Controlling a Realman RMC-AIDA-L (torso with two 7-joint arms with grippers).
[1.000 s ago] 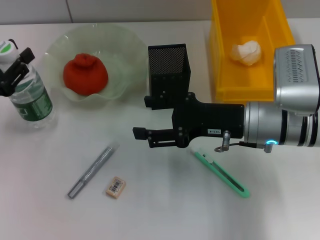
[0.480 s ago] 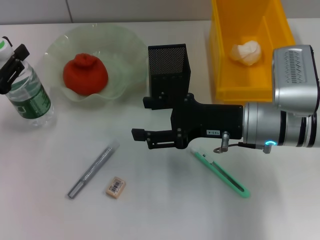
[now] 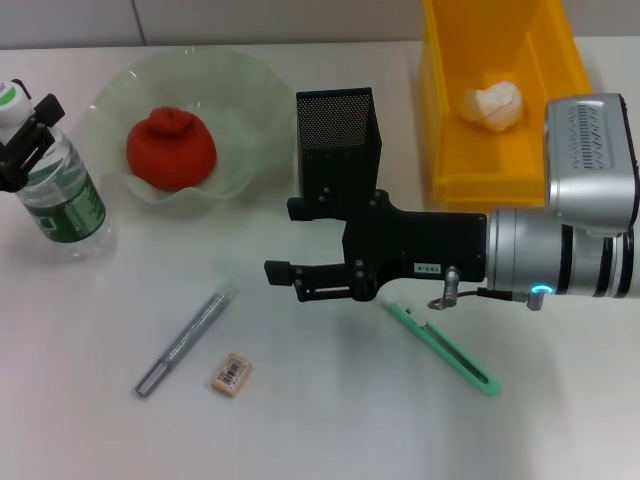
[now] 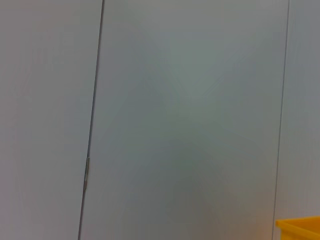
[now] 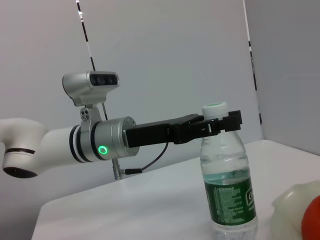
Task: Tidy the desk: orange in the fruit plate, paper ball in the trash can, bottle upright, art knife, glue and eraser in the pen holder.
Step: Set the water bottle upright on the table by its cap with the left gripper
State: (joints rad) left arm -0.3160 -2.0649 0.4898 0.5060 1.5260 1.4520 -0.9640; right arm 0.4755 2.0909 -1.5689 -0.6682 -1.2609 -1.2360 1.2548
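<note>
From the head view, the white desk (image 3: 330,430) has its widest bare stretch along the bottom of the frame and at lower right. One bottle (image 3: 55,185) stands upright at the far left edge. The left gripper (image 3: 25,135) sits at its neck, fingers either side of the cap — whether they press it I cannot tell. One orange (image 3: 170,150) lies in the pale green fruit plate (image 3: 250,100), upper left. One black mesh pen holder (image 3: 337,140) stands at top centre, and the yellow trash can (image 3: 445,150) at upper right, cut off by the top edge, holds one paper ball (image 3: 495,105). The right gripper (image 3: 285,277) reaches in from the right across mid-frame, fingers wide open and holding nothing, its black body hiding the pen holder's foot. Just below its wrist lies one green art knife (image 3: 445,350), its near tip tucked under the arm. At lower left lie one grey glue stick (image 3: 185,343) and one eraser (image 3: 231,375), near each other but apart.

The left wrist view shows only blank wall panels and a yellow corner (image 4: 300,230) at lower right.

In the right wrist view the bottle (image 5: 227,185) stands upright right of centre with the left gripper (image 5: 220,123) at its cap, and the plate's edge (image 5: 295,200) is cut off at lower right.
</note>
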